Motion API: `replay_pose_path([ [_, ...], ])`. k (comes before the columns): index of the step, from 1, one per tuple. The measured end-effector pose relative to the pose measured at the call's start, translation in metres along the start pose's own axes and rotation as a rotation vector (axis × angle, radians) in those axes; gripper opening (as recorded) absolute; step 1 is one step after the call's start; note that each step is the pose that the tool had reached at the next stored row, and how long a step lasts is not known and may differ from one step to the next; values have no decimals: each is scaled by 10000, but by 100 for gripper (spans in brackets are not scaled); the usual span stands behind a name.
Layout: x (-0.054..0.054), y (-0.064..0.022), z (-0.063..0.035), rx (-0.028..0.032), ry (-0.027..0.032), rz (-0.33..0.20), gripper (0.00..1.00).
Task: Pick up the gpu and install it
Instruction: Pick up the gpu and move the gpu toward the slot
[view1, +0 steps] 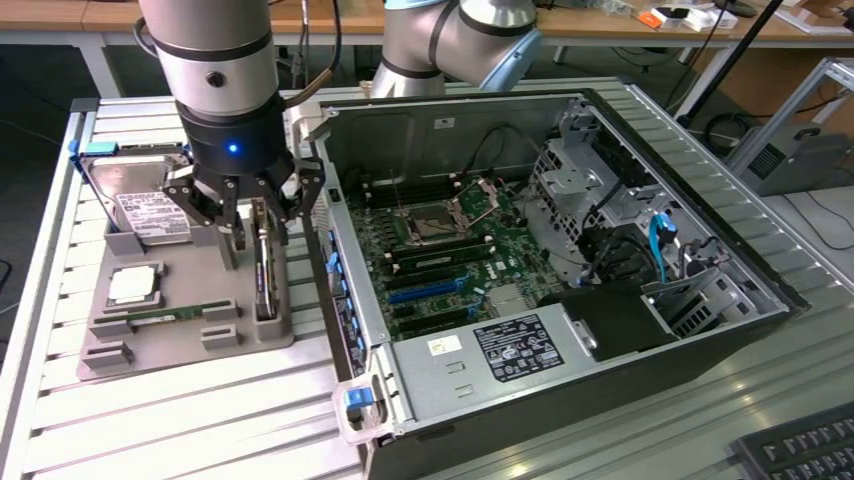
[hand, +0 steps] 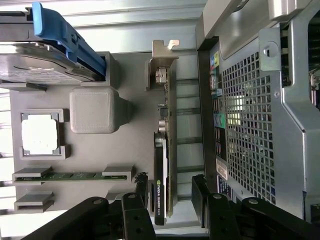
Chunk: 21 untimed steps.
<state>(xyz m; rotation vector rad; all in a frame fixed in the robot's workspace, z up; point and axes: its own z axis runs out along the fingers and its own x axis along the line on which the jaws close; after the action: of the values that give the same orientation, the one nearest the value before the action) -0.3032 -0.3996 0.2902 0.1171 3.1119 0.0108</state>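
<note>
A slatted metal table (view1: 200, 420) carries a grey parts holder (view1: 180, 350) and an open computer case (view1: 667, 385) side by side.

Exterior view: the grey fixture tray (view1: 167, 348) sits on the slatted table (view1: 200, 425), at 9 o'clock from the open computer case (view1: 747, 275).

On the tray:
- hard drive (view1: 140, 205) at 12 o'clock
- processor chip (view1: 134, 285) at 9 o'clock
- RAM stick (view1: 167, 318) at 7 o'clock

Inside the case, the power supply (view1: 494, 360) lies at 6 o'clock of the motherboard (view1: 441, 262). A keyboard (view1: 801, 450) lies at 5 o'clock of the case.
</note>
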Motion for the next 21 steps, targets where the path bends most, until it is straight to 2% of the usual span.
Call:
replay_pose_path([
  [21, 1, -2, 48, 1, 0, 0, 48],
])
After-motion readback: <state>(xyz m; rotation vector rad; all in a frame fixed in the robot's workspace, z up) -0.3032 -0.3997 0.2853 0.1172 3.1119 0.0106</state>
